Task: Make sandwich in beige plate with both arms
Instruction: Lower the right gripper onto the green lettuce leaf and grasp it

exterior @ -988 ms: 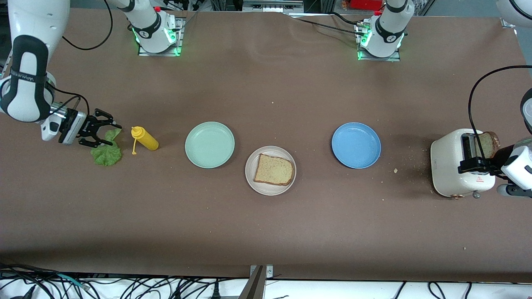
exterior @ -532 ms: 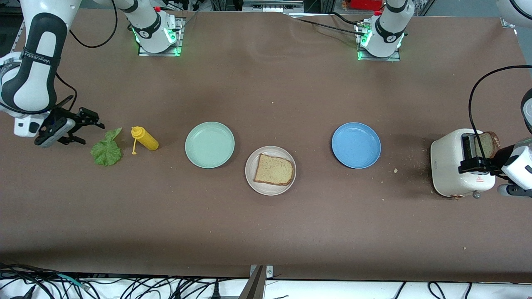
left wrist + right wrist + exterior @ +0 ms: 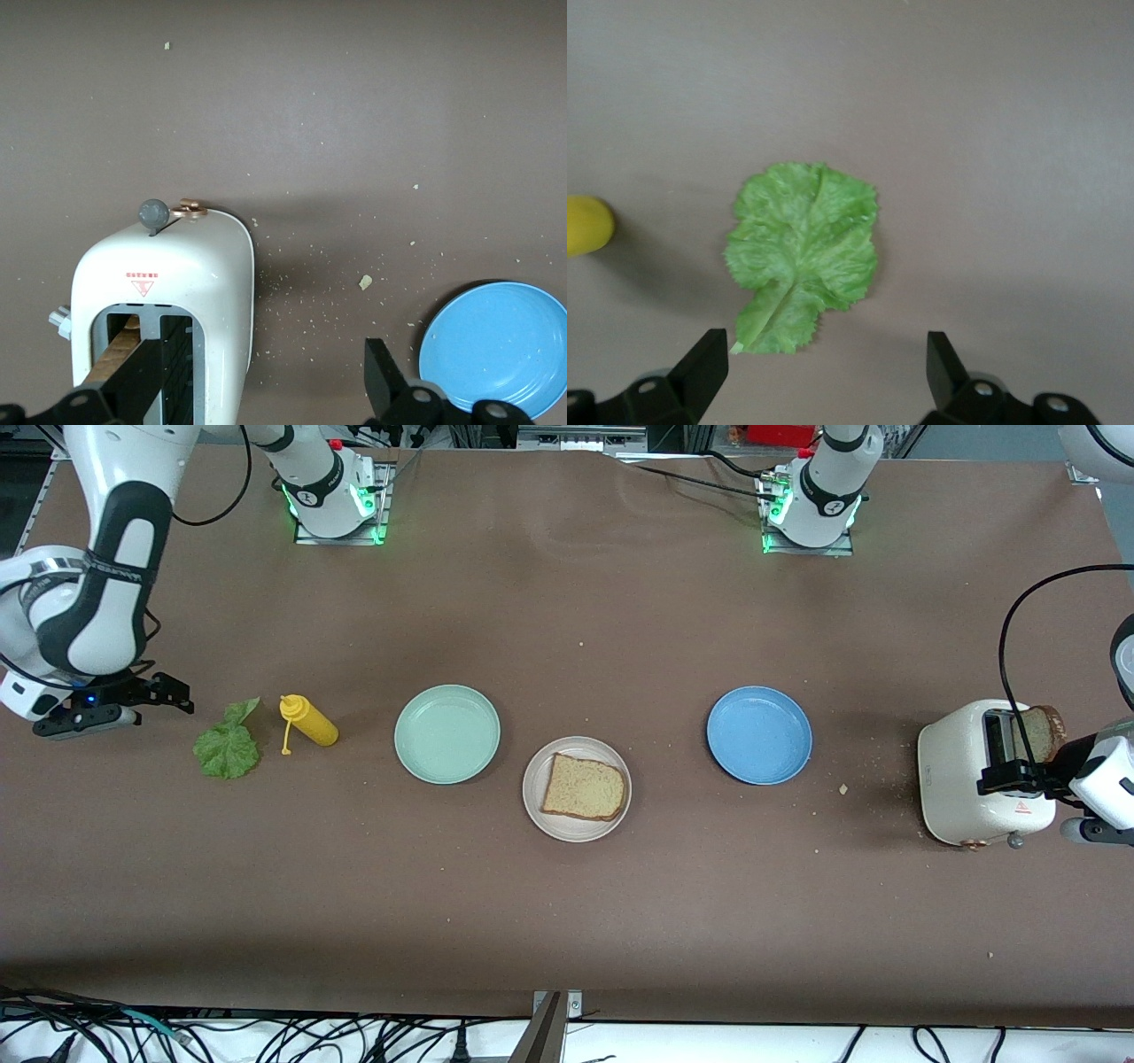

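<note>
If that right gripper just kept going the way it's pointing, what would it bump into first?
Probably the lettuce leaf: the right gripper, fingers open, points down at the table with the leaf just ahead, though depth is hard to judge.

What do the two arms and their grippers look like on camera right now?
Both arms are glossy white with black jointed sections and trailing black cables; green lights glow at their bases. The right gripper and left gripper are black two-finger units; the right arm's black band carries grey lettering.
</note>
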### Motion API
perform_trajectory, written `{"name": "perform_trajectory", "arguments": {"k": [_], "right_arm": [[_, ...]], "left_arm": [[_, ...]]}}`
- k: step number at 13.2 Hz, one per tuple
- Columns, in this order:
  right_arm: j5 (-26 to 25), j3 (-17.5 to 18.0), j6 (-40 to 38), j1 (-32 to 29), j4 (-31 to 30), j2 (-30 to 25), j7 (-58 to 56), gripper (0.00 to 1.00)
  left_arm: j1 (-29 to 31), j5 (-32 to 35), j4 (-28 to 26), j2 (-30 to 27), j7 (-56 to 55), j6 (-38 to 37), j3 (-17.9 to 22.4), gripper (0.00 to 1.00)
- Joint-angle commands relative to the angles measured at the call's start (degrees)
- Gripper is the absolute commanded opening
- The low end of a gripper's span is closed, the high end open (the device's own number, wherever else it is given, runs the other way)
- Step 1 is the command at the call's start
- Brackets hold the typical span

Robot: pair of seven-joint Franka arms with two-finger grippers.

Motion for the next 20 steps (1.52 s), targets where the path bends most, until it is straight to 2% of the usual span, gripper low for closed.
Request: {"name": "perform_trajectory", "arguments": {"k": [1,3,5,8,12,15,16,17,20], "right_arm": [[0.5,2.7,3.7,-0.2,0.4,2.7,3.8,0.99],[4.6,7.7,6.7,-3.2,0.6,2.7,3.7,0.99],[8.7,11.0,7.1,-5.2,2.5,2.9,3.7,0.99],[10.6,16.4,7.2,-9.9,3.9,4.1,3.9,0.99],[10.8,18.2,7.1,-10.9,3.8,6.2,3.9,0.99],[11.1,21.2,7.1,-12.7,3.8,7.3,3.8,0.98],[11.1,22.1,7.1,-13.9,3.9,7.3,3.5,0.82],[11.1,22.2,7.1,-14.0,4.0,7.3,3.3,0.58],[10.9,22.2,7.1,-14.0,4.2,7.4,3.0,0.01]], "left_arm": [[0.0,2.4,0.5,-0.1,0.1,-0.5,-0.1,1.00],[0.0,2.4,0.5,-0.1,0.1,-0.5,-0.1,1.00],[0.0,2.4,0.5,-0.1,0.1,-0.5,-0.1,1.00],[0.0,2.3,0.5,-0.1,0.1,-0.5,-0.1,1.00],[0.0,2.3,0.6,-0.1,0.1,-0.5,-0.1,1.00],[0.0,2.3,0.6,-0.1,0.1,-0.5,-0.1,1.00],[0.0,2.3,0.6,-0.1,0.0,-0.5,-0.1,1.00],[0.0,2.4,0.6,-0.1,-0.2,-0.5,-0.1,1.00],[0.0,2.4,0.6,-0.1,0.0,-0.5,-0.1,1.00]]}}
